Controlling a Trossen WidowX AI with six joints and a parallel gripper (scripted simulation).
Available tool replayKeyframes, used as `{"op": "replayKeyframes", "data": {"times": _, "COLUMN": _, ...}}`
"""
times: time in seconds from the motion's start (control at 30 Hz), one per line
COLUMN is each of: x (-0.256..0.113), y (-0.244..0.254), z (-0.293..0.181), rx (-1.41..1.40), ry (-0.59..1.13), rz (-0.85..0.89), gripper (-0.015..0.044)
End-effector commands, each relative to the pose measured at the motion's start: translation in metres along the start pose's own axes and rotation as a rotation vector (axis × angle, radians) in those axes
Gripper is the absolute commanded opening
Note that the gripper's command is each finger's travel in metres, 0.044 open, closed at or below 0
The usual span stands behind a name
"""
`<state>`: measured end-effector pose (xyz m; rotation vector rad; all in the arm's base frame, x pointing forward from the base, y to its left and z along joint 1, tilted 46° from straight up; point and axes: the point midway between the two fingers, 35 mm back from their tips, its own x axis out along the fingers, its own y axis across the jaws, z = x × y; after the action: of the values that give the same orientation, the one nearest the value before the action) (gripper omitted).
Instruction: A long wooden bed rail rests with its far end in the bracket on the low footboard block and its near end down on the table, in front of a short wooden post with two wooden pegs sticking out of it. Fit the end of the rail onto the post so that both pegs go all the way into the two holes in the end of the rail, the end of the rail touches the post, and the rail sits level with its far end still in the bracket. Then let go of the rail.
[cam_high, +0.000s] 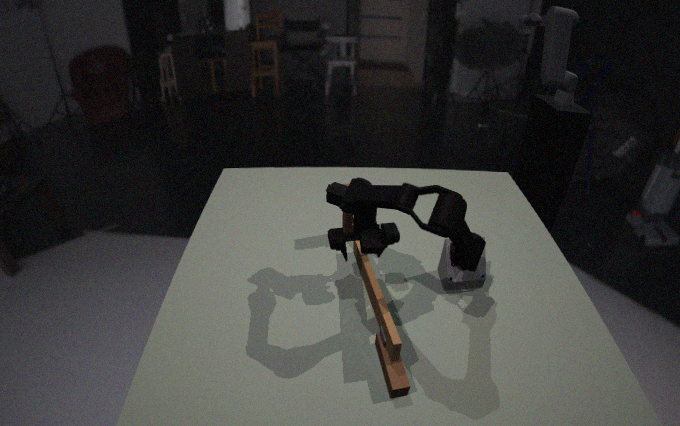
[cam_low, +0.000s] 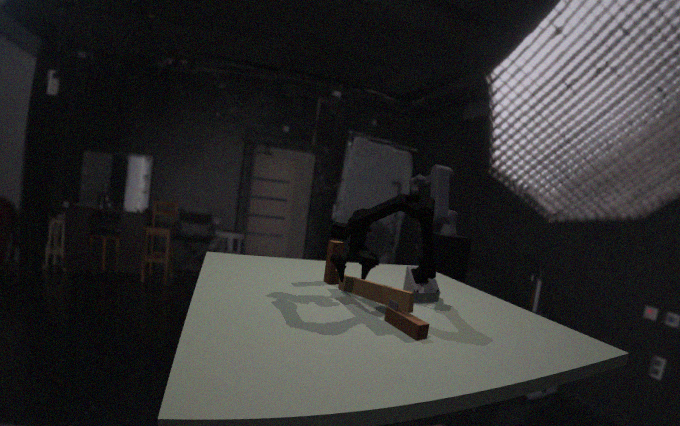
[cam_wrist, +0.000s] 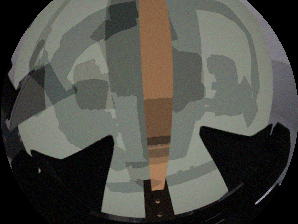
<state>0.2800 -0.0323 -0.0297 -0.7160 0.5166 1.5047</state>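
Note:
The long wooden rail slopes down from the bracket on the footboard block to its low end near the post. The brown post stands upright, partly hidden by the arm in the top view. In the wrist view two small pegs show on the post, uncovered, beyond the rail's low end. My gripper is open, pointing down over the rail near its low end, one finger on each side. Nothing is held.
The arm's grey base stands on the pale table, to the right of the rail in the top view. The arm arches from it over to the rail. Dark shadows of the arm lie across the table around the rail.

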Motion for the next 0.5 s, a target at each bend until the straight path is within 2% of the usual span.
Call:
{"op": "replayKeyframes", "data": {"times": 0.0, "x": 0.006, "y": 0.000, "z": 0.000, "rx": 0.005, "ry": -0.004, "rz": -0.002, "gripper": 0.0440}}
{"op": "replayKeyframes", "data": {"times": 0.47, "x": 0.028, "y": 0.002, "z": 0.002, "rx": 0.005, "ry": -0.007, "rz": -0.002, "gripper": 0.0440}}
